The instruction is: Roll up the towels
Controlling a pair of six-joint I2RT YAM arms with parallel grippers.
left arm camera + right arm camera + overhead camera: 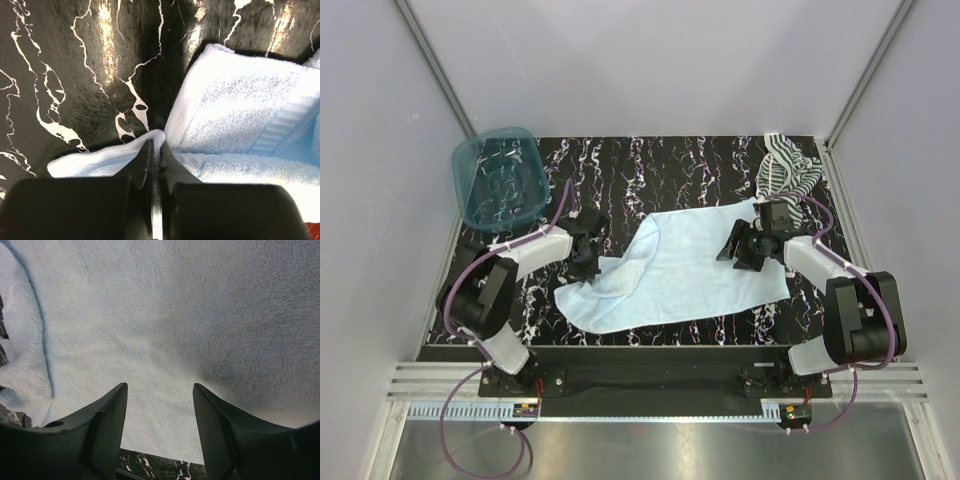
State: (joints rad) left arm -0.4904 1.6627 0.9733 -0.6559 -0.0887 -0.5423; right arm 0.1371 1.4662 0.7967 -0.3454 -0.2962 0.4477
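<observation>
Clamped left pincer (156, 143) on a fold of pale blue rectangular cloth towel (240, 100); poised right pincer (160, 388) wide above it.

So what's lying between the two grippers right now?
The pale blue towel spans from left gripper to right gripper, clearest in the top view.

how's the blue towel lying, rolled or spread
Spread, not rolled: the blue towel lies mostly flat, left end folded over.

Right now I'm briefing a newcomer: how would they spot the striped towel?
Look at the black marbled table, far right corner. The striped towel lies crumpled there, dark-and-white, unlike the plain pale blue towel spread mid-table.
</observation>
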